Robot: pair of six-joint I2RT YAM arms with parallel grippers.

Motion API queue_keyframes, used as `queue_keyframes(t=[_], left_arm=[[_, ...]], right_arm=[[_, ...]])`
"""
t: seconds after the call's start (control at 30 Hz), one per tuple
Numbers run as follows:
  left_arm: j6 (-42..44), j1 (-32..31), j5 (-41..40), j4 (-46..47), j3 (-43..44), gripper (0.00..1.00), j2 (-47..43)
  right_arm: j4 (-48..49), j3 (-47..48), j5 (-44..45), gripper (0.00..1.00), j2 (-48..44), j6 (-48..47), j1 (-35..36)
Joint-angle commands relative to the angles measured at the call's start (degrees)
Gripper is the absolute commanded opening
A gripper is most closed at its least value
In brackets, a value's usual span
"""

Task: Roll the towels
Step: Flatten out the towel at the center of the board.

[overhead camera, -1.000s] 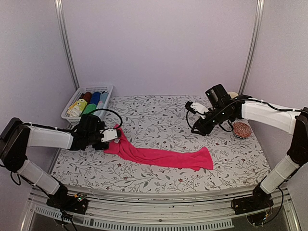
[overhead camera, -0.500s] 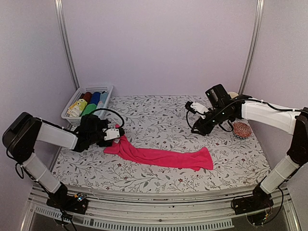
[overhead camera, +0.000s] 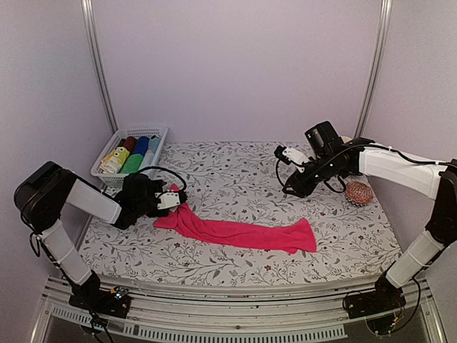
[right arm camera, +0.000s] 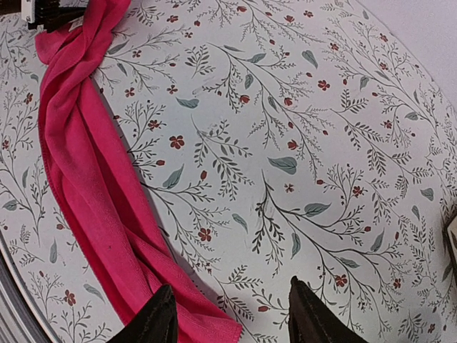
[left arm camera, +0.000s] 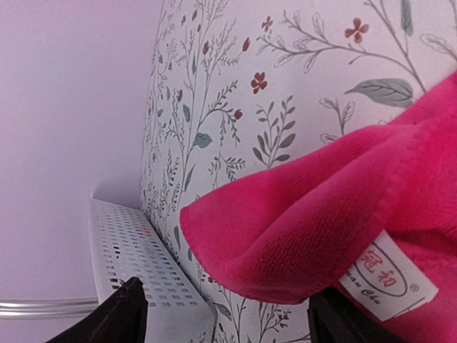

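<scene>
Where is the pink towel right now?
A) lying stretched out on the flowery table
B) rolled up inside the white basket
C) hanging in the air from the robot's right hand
A: the pink towel lies stretched out on the flowery table, outside the white basket, and the right gripper holds nothing.

the pink towel [overhead camera: 235, 232] is plain hot pink all over, with a small white label [left arm camera: 389, 275] printed in red characters. the table cover [overhead camera: 235, 171] is white, strewn with grey-green leafy sprigs and small red flowers. the basket [overhead camera: 146, 131] is white (its wall perforated in rows). inside it are a dark red roll [overhead camera: 129, 143], a blue roll [overhead camera: 141, 146], a green roll [overhead camera: 133, 162] and a lime-yellow towel [overhead camera: 113, 160] with white and orange marks. the woven pad [overhead camera: 358, 192] is red-orange.
</scene>
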Motion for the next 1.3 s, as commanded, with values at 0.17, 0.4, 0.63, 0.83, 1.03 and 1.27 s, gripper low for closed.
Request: queue_keyframes(t=[0.17, 0.4, 0.63, 0.83, 1.03, 1.27], left_arm=[[3.06, -2.59, -6.68, 18.39, -1.79, 0.72, 6.85], [2.65, -3.5, -7.04, 21.39, -4.82, 0.65, 3.57], [2.71, -3.96, -5.93, 19.67, -4.87, 0.51, 2.79], [2.43, -4.23, -4.5, 16.5, -3.79, 0.37, 3.61], [1.72, -4.33, -3.73, 13.04, -2.97, 0.01, 3.25], [-2.58, -4.26, -3.9, 6.36, -0.55, 0.0, 0.03]], right_arm=[[0.05, 2.44, -0.32, 0.54, 1.56, 1.11, 0.0], [0.14, 2.53, -0.59, 0.54, 1.8, 1.47, 0.06], [0.12, 2.57, -0.59, 0.54, 1.83, 1.56, -0.01], [0.03, 2.15, -0.36, 0.54, 1.14, 1.56, -0.01], [-0.14, 0.58, 0.33, 0.53, 0.32, 1.89, -0.01], [2.81, -10.63, 2.03, 0.55, -8.5, -1.01, 0.15]])
